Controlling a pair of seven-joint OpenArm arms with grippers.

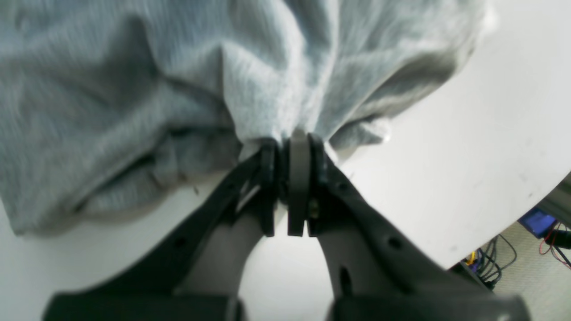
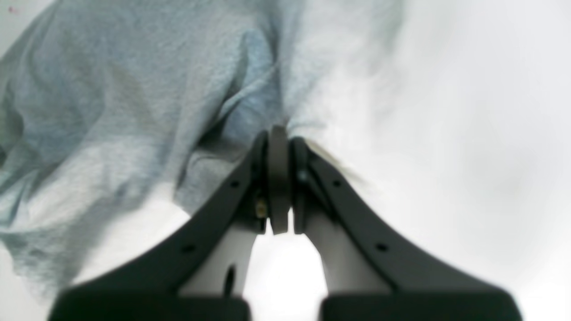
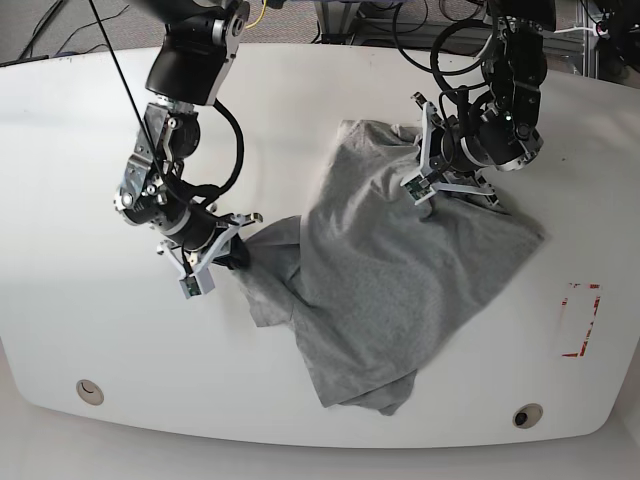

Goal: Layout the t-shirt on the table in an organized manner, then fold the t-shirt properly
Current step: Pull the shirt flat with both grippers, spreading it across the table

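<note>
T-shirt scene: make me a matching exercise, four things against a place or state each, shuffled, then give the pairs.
Things:
1. t-shirt
2. left gripper
3. right gripper
4. red dashed rectangle

Places or states:
A. marked on the bare table near one end
B. rumpled, spread across the middle
C. shut on cloth near the base view's top edge of the shirt
D. shut on cloth at the shirt's other side

Pairs: 1-B, 2-C, 3-D, 4-A
</note>
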